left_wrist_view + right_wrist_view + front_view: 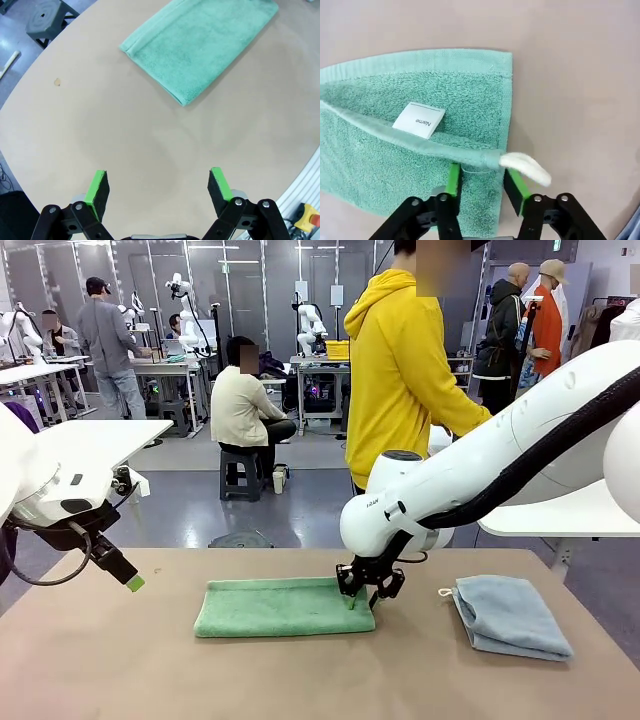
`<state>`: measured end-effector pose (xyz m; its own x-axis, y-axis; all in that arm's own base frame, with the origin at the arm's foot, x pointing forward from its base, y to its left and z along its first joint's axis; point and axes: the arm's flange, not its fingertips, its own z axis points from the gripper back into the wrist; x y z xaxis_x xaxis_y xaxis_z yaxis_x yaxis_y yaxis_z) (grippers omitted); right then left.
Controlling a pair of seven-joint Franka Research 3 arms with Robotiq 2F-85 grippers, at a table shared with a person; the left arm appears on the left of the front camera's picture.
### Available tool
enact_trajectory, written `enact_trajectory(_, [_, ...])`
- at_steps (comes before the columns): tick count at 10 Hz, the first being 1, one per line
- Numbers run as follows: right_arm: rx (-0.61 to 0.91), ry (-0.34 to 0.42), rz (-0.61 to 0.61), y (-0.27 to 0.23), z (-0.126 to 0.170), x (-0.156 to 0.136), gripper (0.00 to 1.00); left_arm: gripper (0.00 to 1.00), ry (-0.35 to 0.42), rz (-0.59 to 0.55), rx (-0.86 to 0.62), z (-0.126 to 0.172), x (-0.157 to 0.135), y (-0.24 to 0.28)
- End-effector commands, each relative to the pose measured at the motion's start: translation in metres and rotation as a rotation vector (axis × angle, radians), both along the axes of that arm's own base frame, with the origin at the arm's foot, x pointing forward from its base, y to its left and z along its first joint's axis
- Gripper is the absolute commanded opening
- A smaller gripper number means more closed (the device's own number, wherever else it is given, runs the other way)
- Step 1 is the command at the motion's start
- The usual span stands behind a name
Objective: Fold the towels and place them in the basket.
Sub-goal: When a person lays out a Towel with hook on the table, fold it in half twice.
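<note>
**Pinching the green towel's corner for the next fold**

The green towel (283, 607) lies flat on the desk (120, 670), already doubled lengthwise, near mid-desk. In the right wrist view its upper layer's edge rolls over near the corner, w/ the white loop tag (526, 167) sticking out and a printed label (419, 120) showing on the layer below. The right end effector (366, 592) sits at that right-hand corner, jaws partway in, either side of the towel's short side edge; whether the pads (453, 179) have bitten yet can't be told.

To do it well, judging from this: get both layers between the pads, not just the top hem or the loop, else the fold opens on lifting. Lift low, carry the corner straight toward the towel's far end, keep edges lined up.

The blue-grey towel (510, 615) rests folded, well apart to the right. The left end effector (158, 187) hangs wide open, holding nothing, above bare desk near the towel's left end, free to pin that end if it slides.
</note>
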<state>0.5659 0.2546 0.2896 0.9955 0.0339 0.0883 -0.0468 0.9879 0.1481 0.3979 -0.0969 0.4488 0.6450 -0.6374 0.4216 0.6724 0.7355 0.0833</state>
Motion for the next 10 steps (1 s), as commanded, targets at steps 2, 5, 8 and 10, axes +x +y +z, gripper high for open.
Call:
enact_trajectory(2, [0.002,0.021,-0.033,0.006,-0.008,0.002,0.0,1.0,0.013,0.007,0.008,0.001,-0.002,-0.002])
enact_trajectory(5, [-0.01,0.011,-0.02,0.011,0.0,0.003,0.0,1.0,0.013,0.007,0.008,0.001,-0.002,-0.002])
enact_trajectory(8, [-0.015,-0.001,-0.015,0.008,0.015,0.001,0.0,1.0,0.013,0.007,0.008,0.001,-0.002,-0.002])
enact_trajectory(10, [-0.014,0.022,0.017,-0.008,0.025,0.001,0.0,1.0,0.013,0.007,0.008,0.001,-0.002,-0.002])
